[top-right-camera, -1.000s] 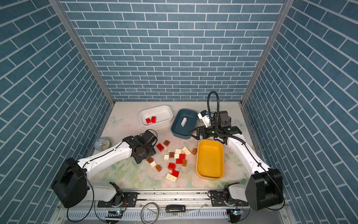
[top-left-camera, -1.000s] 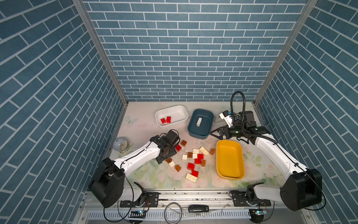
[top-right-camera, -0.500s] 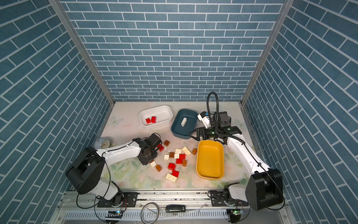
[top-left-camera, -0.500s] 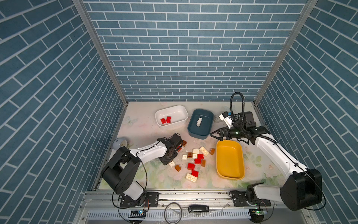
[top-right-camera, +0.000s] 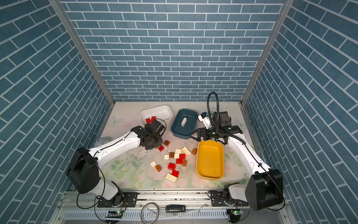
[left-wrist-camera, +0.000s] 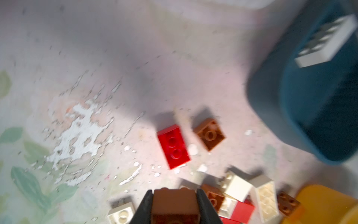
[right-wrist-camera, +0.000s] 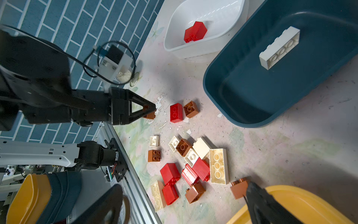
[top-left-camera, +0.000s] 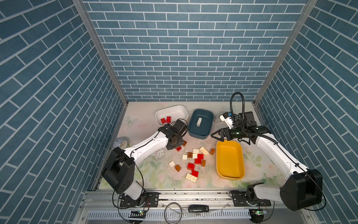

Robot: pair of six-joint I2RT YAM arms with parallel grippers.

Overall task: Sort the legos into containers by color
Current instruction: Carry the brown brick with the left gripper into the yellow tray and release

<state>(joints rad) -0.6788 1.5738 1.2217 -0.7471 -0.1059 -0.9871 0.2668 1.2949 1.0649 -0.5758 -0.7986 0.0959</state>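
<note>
The left gripper point(left-wrist-camera: 174, 192) is pinching 1 brown studded plastic brick point(left-wrist-camera: 174, 206) (near the loose bricks point(top-left-camera: 195, 161)); the right gripper point(top-left-camera: 216, 135) is hanging spread wide between the teal plastic tub point(top-left-camera: 199, 135) and yellow plastic tub point(top-left-camera: 229, 159).

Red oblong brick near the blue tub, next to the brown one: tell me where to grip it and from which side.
Grip the red brick across its narrow width, fingers on its two long sides, coming straight down: it lies flat on the table. A loose brown brick sits close beside one long side, so clamping nearer the end away from it is probably safer.
</note>
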